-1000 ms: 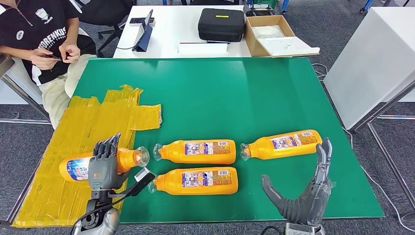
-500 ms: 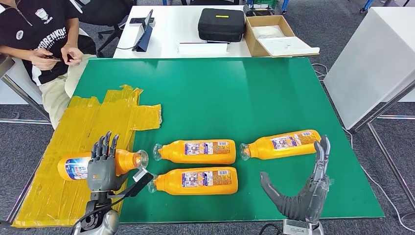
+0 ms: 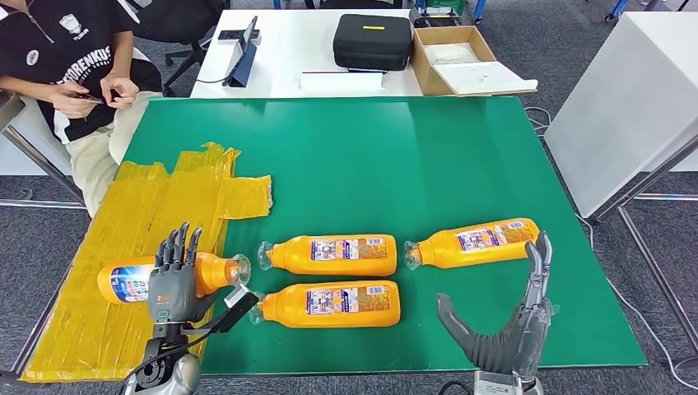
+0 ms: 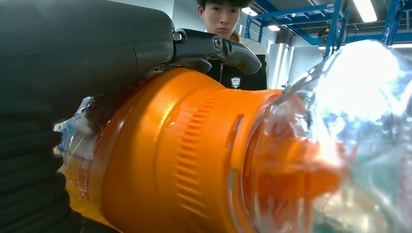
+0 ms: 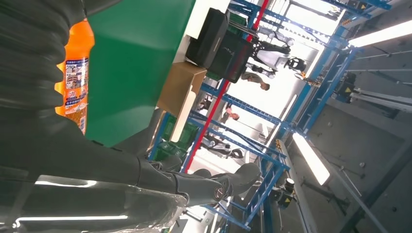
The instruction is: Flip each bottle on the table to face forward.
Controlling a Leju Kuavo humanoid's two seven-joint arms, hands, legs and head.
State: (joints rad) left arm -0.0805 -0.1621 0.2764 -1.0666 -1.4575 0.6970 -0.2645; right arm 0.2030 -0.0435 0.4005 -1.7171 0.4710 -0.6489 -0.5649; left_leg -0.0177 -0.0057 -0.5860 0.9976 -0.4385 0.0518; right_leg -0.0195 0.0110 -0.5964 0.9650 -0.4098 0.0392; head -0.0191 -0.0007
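Resting my left hand on the round bottle at the lower left of the worktop, I'm not gripping it, so it might roll off the edge.

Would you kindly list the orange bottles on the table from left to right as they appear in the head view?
Bottle on the yellow tape under the left hand → the two middle bottles, stacked near and far, so level → right bottle.
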